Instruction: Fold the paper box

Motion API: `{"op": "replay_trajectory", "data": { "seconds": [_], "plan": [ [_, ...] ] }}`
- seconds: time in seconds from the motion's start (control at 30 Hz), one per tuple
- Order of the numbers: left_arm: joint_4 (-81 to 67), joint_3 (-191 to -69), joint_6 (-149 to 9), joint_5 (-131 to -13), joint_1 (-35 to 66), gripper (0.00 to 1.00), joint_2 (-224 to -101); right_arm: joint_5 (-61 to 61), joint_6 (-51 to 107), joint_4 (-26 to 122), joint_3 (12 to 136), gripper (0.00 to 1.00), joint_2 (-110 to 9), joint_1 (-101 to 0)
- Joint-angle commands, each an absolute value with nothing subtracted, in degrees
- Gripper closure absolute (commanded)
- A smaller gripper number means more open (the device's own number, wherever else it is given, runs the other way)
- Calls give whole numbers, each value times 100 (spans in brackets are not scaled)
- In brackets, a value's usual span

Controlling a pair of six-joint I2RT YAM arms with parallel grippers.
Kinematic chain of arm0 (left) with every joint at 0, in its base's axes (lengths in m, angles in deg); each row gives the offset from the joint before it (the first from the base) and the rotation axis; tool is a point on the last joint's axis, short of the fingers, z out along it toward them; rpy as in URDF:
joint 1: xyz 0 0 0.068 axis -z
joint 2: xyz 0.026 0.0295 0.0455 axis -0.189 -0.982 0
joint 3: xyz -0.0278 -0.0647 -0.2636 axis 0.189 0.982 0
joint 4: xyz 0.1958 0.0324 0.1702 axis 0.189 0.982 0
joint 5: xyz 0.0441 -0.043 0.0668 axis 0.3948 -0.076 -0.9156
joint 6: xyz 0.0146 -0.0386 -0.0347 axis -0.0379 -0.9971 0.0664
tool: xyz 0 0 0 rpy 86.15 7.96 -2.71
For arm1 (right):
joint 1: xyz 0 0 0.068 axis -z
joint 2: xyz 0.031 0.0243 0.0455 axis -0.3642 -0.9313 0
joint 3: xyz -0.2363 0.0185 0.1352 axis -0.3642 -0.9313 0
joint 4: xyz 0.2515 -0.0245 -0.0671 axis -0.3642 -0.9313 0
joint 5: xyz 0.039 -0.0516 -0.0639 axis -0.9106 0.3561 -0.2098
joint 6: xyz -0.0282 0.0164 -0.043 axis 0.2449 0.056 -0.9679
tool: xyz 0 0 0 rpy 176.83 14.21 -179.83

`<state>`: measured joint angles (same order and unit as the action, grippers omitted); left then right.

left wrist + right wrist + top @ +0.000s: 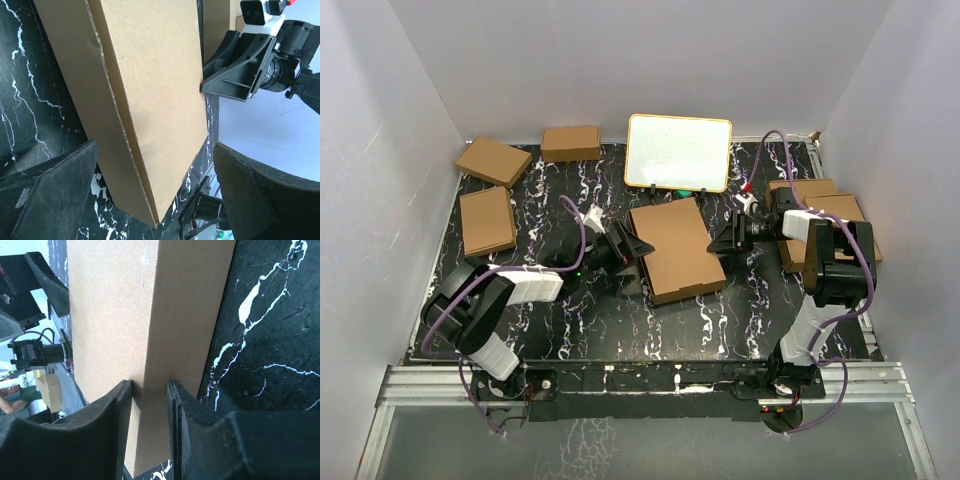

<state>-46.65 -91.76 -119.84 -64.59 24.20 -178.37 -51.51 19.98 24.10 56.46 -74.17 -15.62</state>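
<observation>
The paper box (677,250) lies folded as a flat brown rectangle in the middle of the black marbled table. My left gripper (632,250) is open at the box's left edge, and its fingers (55,195) straddle the middle of that edge without touching it. My right gripper (725,243) is at the box's right edge. Its jaws stand a narrow gap apart, with the box's edge (150,405) filling the gap. One finger (122,425) lies over the top face and the other is against the side wall.
A white-faced board with a tan frame (679,152) stands behind the box. Smaller folded brown boxes lie at the back left (494,161), (570,143), at the left (487,221) and at the right (825,215). White walls enclose the table.
</observation>
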Motion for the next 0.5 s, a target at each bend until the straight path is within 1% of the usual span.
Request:
{"op": "replay_trajectory", "data": {
  "seconds": [0.0, 0.13, 0.47],
  "plan": [
    [-4752, -8957, -11966, -6454, 2444, 3, -17469, -5121, 2026, 2901, 5443, 67, -7456, -1450],
    [-5077, -8720, -12138, -6442, 2448, 3, -17464, -5131, 2034, 2924, 5403, 70, -7556, -1334],
    [-5601, -8651, -12327, -6414, 2444, 3, -17580, -5116, 1989, 2902, 5397, 71, -7606, -1204]
  ]
}}
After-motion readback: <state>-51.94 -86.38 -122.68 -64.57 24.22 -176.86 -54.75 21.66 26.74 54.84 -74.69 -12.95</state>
